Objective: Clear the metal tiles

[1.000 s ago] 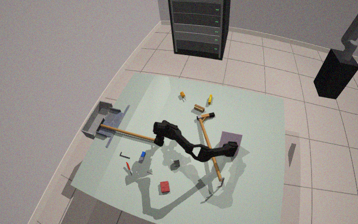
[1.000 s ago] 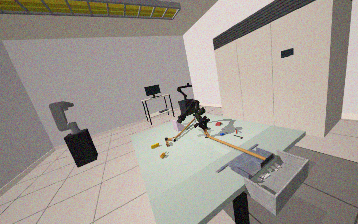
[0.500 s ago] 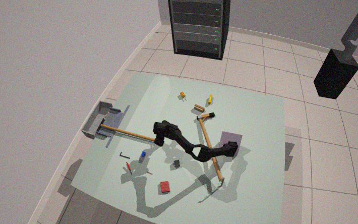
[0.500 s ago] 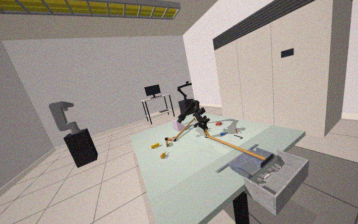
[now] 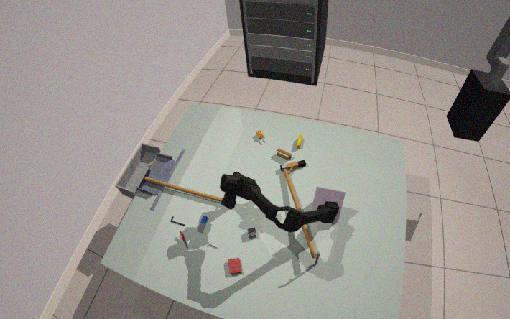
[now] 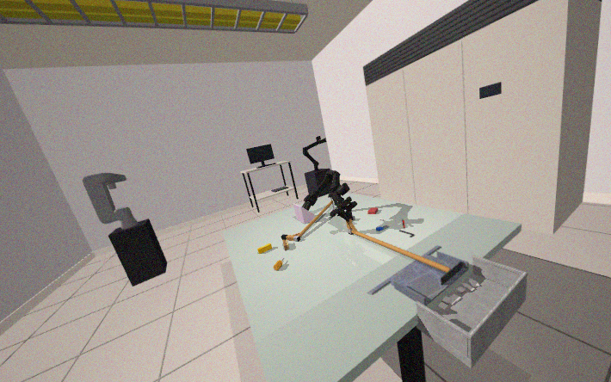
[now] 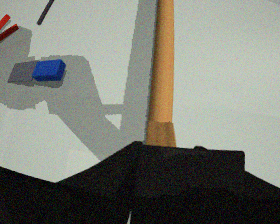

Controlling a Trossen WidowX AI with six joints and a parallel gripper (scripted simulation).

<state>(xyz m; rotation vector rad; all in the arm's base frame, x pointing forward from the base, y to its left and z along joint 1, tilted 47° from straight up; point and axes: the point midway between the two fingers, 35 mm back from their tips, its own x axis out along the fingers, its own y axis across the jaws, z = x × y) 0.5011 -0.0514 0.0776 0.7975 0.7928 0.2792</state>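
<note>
My gripper (image 5: 228, 200) (image 7: 167, 152) is shut on the wooden handle of the long scraper (image 5: 189, 190) (image 6: 393, 248) (image 7: 163, 75). The handle runs away from the fingers to the dark blade (image 5: 144, 178) (image 6: 453, 273), which is at the end of the steel plate (image 5: 167, 169) (image 6: 415, 280), by the mouth of the catch box (image 5: 128, 182) (image 6: 500, 311). Several metal tiles (image 6: 453, 299) show inside the box, just beyond the blade, in the exterior view. I see no tile on the visible part of the plate; the blade hides a little of it.
A second long wooden-handled tool (image 5: 293, 194) (image 6: 315, 218) lies under the arm, near a hammer (image 5: 294, 164). A blue block (image 5: 204, 219) (image 7: 50, 70), a red block (image 5: 234, 266), a black hex key (image 5: 177, 221), red-handled pliers (image 5: 182, 236) and yellow pieces (image 5: 299, 141) lie around.
</note>
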